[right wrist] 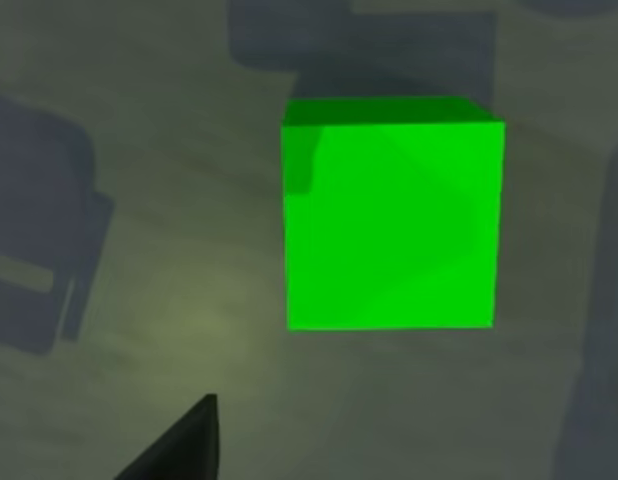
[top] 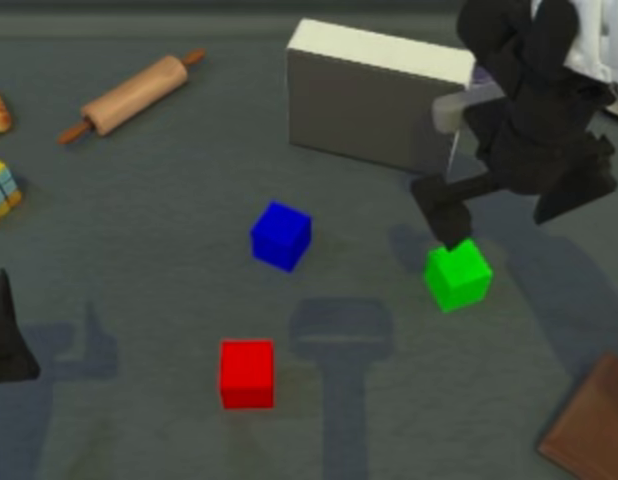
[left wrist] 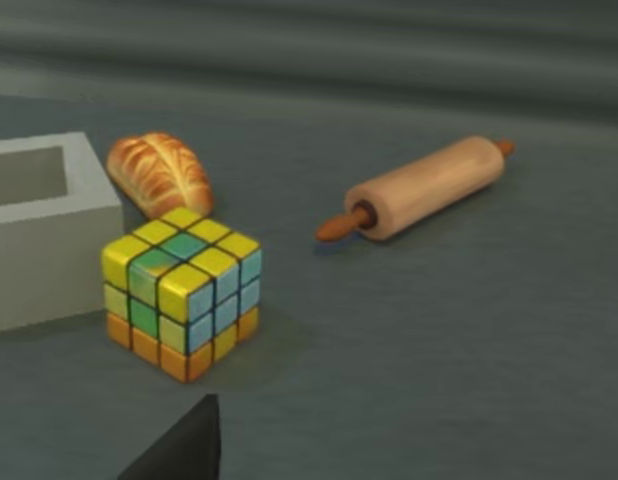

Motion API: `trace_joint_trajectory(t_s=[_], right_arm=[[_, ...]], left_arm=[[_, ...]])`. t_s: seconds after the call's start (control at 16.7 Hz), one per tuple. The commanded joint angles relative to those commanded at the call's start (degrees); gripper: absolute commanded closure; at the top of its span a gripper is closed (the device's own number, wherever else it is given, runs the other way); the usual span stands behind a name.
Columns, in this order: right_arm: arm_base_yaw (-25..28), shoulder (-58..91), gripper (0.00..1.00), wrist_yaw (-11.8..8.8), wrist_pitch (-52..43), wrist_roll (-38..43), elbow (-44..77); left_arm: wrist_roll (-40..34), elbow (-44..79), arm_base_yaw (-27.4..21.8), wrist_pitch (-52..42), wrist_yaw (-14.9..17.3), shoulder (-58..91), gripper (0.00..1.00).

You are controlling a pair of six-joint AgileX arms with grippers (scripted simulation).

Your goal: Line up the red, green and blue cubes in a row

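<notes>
At the bench's right, my right end effector (top: 451, 232) hovers over the green cube (top: 458, 274); finger state unclear.

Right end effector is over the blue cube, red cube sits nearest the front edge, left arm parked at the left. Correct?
One error: the right end effector is over the green cube, not the blue cube, which sits apart near the table's middle. The top view shows this, and the right wrist view is filled by green. The red cube nearest the front edge and the left arm parked at the left both hold.
</notes>
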Motion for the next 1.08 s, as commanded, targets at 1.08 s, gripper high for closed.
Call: trace_joint_trajectory(t_s=[1.08], right_arm=[[2.1, 13.2, 0.0, 0.0, 9.2, 0.6, -0.5]], left_arm=[[5.7, -3.4, 2.0, 6.1, 0.6, -7.8, 0.0]])
